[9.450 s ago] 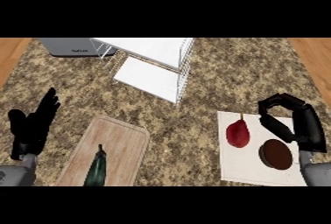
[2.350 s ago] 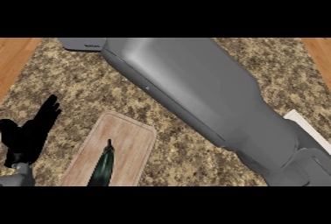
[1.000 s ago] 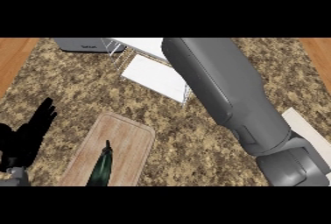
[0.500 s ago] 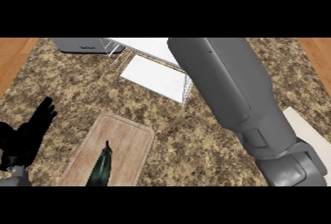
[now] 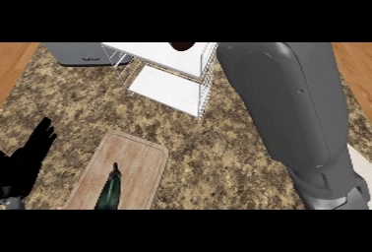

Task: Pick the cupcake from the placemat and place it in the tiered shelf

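Right forearm point(image 5: 294, 118) rises through the right of the frame, reaching toward the top edge; its hand is out of sight beyond that edge, so the fingers' state cannot be told. A small brown shape, taken to be the cupcake point(image 5: 181, 46), shows at the top edge on the upper tier of the white tiered shelf point(image 5: 170, 74), upper centre. Whether it rests there freely or is held cannot be told. A sliver of pale placemat point(image 5: 361, 162) shows at the right edge behind the arm. Judgement: transport looks done, placing at or near completion; release and withdrawal remain. Left hand point(image 5: 27, 160) rests at the left edge, fingers straight and apart, holding nothing. A wooden cutting board point(image 5: 134, 165) with a dark green vegetable point(image 5: 110, 192) lies on the table point(image 5: 218, 162), lower left.
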`<state>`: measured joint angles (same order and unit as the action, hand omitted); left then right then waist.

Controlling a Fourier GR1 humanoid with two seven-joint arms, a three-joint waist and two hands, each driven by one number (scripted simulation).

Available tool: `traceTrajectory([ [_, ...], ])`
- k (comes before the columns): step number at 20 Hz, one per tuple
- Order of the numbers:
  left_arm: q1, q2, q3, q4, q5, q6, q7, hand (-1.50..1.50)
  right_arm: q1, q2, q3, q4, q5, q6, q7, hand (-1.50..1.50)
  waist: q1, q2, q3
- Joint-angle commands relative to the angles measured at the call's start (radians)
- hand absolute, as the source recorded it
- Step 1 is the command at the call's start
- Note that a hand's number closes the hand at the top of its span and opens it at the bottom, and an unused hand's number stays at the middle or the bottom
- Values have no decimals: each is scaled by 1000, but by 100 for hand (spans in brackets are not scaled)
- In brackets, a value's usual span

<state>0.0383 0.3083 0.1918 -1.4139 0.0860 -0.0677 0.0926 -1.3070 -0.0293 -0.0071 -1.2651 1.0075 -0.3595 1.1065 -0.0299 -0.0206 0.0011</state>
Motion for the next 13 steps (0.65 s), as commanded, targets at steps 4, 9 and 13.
traceTrajectory([
  [4,22,11,35,4,19,1,13,0,75,-51,-36,-366,56,230,243,-150,-59,-21,1],
  [9,50,16,55,-8,16,19,13,0,167,-71,-61,-541,-10,416,257,-150,-91,-35,3],
  [13,76,17,60,-32,24,15,22,0,233,-106,-89,-719,-43,507,259,-150,-99,-42,4],
])
